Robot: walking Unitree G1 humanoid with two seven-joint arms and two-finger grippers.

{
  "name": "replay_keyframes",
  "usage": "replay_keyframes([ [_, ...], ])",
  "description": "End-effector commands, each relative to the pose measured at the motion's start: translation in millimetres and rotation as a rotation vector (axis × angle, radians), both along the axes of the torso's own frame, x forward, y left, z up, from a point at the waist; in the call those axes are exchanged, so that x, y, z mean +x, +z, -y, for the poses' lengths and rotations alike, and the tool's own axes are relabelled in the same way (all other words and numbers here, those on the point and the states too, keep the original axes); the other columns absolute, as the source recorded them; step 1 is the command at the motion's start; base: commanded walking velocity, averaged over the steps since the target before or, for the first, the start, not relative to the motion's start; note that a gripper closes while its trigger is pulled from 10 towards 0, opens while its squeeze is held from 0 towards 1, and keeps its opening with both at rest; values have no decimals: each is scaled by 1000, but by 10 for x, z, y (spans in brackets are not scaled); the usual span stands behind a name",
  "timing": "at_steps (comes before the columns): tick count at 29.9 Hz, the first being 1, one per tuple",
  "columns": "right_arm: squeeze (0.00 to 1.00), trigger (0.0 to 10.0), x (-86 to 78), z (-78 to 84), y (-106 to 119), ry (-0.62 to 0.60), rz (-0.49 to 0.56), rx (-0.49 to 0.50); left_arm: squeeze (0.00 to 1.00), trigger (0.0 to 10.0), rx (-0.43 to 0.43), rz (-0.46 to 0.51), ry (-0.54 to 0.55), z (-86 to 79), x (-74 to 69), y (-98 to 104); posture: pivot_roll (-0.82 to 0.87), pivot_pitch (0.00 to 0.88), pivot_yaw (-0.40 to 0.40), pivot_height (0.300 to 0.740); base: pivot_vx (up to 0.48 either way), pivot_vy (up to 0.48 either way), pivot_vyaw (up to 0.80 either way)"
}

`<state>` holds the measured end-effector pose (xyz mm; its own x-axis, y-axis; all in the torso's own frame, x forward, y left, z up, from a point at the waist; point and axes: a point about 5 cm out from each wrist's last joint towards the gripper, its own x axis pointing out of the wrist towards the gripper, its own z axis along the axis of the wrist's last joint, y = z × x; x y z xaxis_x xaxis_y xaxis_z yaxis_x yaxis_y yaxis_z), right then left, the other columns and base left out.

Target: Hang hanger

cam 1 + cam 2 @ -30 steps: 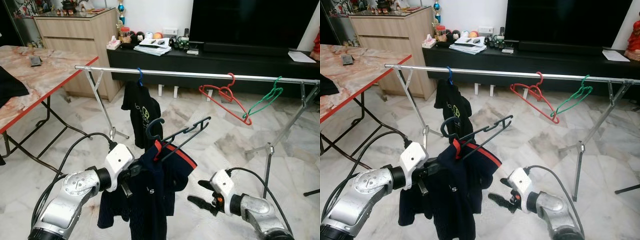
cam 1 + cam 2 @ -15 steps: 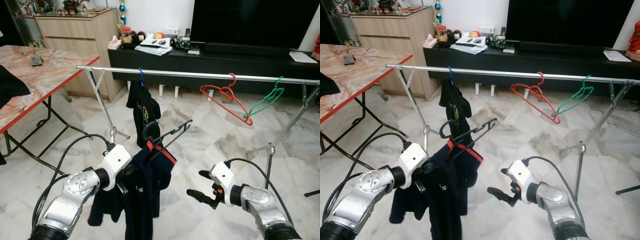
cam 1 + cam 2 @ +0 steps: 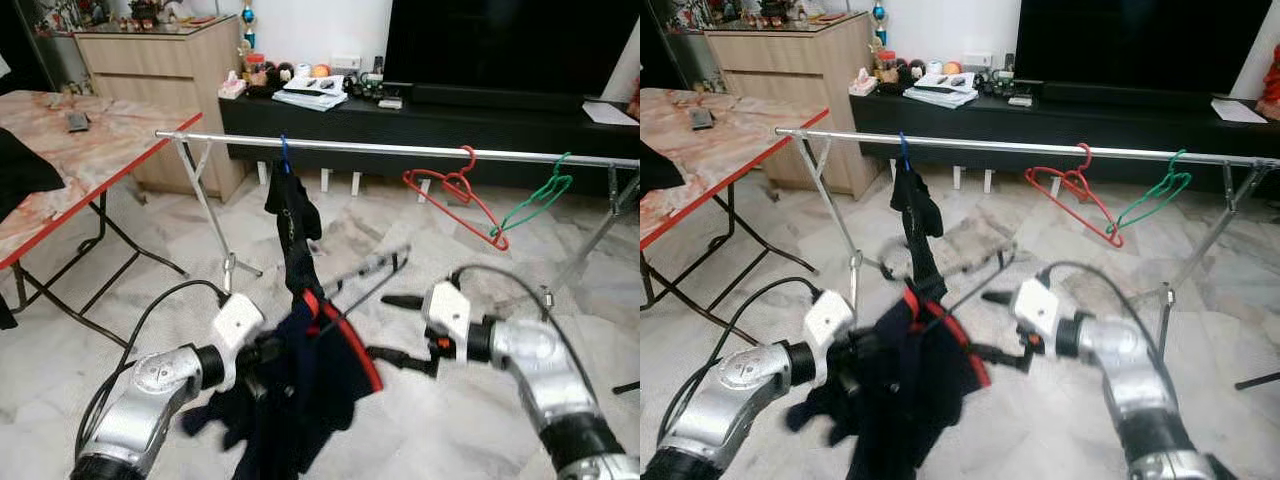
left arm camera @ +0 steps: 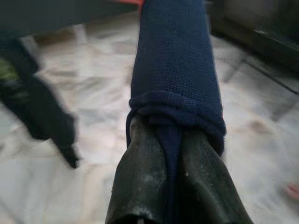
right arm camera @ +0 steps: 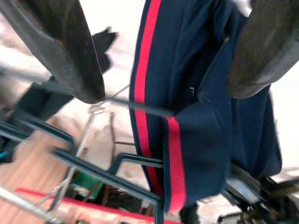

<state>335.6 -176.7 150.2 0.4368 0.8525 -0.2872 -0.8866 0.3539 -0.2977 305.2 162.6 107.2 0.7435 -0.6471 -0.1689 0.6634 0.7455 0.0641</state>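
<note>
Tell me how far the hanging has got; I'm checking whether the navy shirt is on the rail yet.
Done: a dark shirt hangs on the rail. In hand: the left gripper is shut on the navy shirt, on its black hanger; the open right gripper is beside it. Left: hooking that hanger on the rail.

Silver rail (image 3: pixel 380 150), dark shirt (image 3: pixel 292 215), red hanger (image 3: pixel 455 190), green hanger (image 3: pixel 535 200), possibly overlapping

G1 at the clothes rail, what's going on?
The left hand is shut on a navy shirt with red trim that sits on a black hanger, below the rail. The right hand, open, is beside the hanger. The hanger isn't on the rail yet.
</note>
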Motion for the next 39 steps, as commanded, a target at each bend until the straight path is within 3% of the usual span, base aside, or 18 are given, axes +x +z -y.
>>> replay_keyframes([
  [1, 0, 10000, 49, 25, 257, -9, 72, 52, 0, 10000, -56, 33, 184, -122, 93, -30, 28, 9, 30, 740, 0, 0, 0],
  [4, 0, 10000, 46, 10, 368, -2, 99, 103, 0, 10000, -253, 48, 395, -208, 193, 22, 24, 6, 27, 740, 0, 0, 0],
  [5, 0, 10000, 41, -7, 380, 4, 102, 111, 0, 10000, -353, 51, 446, -246, 219, 59, 24, 6, 27, 740, 0, 0, 0],
  [6, 0, 10000, 30, -33, 393, 14, 105, 123, 0, 10000, -511, 59, 495, -292, 241, 116, 19, 5, 25, 740, 0, 0, 0],
  [9, 0, 10000, 11, -56, 374, 25, 101, 124, 0, 10000, -723, 130, 519, -363, 245, 267, 19, 5, 23, 740, 0, 0, 0],
  [10, 0, 10000, 4, -63, 345, 25, 95, 124, 0, 10000, -879, 166, 510, -410, 242, 365, 18, 5, 22, 740, 0, 0, 0],
  [12, 0, 10000, -7, -71, 305, 23, 83, 123, 0, 10000, -893, 228, 480, -400, 244, 468, 18, 4, 19, 740, 0, 0, 0],
  [16, 0, 10000, -22, -80, 272, 20, 71, 121, 0, 10000, -801, 251, 374, -244, 259, 552, 20, 1, 22, 740, 0, 0, 0],
  [17, 0, 10000, -28, -87, 270, 21, 69, 121, 0, 10000, -628, 251, 279, -96, 260, 543, 20, 1, 22, 740, 0, 0, 0],
  [18, 0, 10000, -30, -89, 272, 21, 68, 121, 0, 10000, -540, 246, 235, -34, 257, 515, 20, 1, 22, 740, 0, 0, 0],
  [19, 0, 10000, -32, -92, 272, 22, 68, 121, 0, 10000, -326, 233, 167, 56, 247, 399, 23, 0, 24, 740, 0, 0, 0],
  [21, 0, 10000, -32, -98, 272, 25, 70, 114, 0, 10000, -201, 200, 107, 100, 224, 286, 24, 0, 25, 740, 0, 0, 0],
  [22, 0, 10000, -33, -107, 275, 36, 74, 102, 0, 10000, -95, 166, 66, 105, 201, 180, 23, 0, 27, 740, 0, 0, 0],
  [28, 0, 10000, -46, -139, 340, 86, 96, 72, 0, 10000, 152, 83, -50, 50, 114, -57, 27, 0, 29, 740, 0, 0, 0],
  [31, 0, 10000, -78, -205, 493, 171, 119, 72, 0, 10000, 285, 43, -119, -8, 45, -194, 22, 2, 31, 740, 0, 0, 0],
  [34, 0, 10000, -95, -220, 531, 214, 126, 38, 0, 10000, 355, 35, -161, -33, 7, -249, 22, 2, 31, 740, 0, 0, 0],
  [36, 0, 10000, -62, -195, 500, 247, 106, -42, 0, 10000, 425, 21, -263, -50, -65, -288, 23, 8, 27, 740, 0, 0, 0],
  [39, 0, 10000, -62, -180, 360, 281, 42, -116, 0, 10000, 428, 3, -336, -51, -104, -275, 32, 15, 26, 740, 0, 0, 0],
])
